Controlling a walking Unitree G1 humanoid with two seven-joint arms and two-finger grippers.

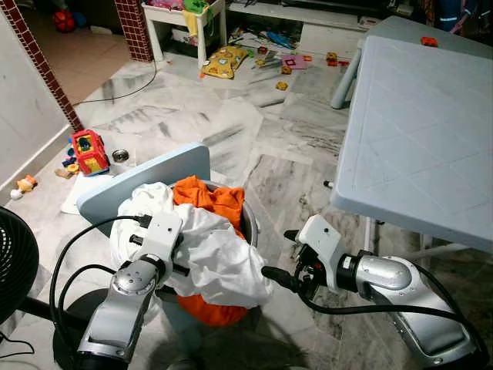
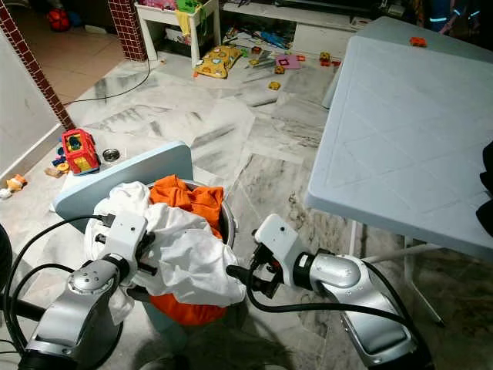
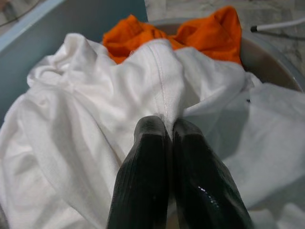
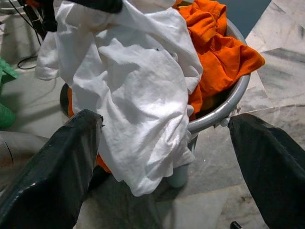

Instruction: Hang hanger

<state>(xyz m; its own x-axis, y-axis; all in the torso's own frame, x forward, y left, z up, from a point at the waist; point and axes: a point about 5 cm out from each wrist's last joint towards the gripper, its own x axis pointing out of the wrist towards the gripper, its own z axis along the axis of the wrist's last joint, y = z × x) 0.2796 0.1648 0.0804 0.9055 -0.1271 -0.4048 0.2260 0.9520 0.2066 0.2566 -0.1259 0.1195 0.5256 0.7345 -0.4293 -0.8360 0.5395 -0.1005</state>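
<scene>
Head view: left pincer [image 1: 179,240] sits on the white cloth [image 1: 219,254] heaped in the basin [image 1: 251,223]; no hanger visible. Left wrist: fingers [image 3: 143,162] pressed together, pinching a cloth fold to lift it. Right wrist: right pincer [image 4: 167,157] spread wide beside the basin, ready to help.

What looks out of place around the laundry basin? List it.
The white garment spills over the metal basin's rim and hangs down its side, with the orange garment also draped over the edge. The left tool is pinched on a white fold; the right tool hangs open beside the basin. Toys litter the floor.
</scene>
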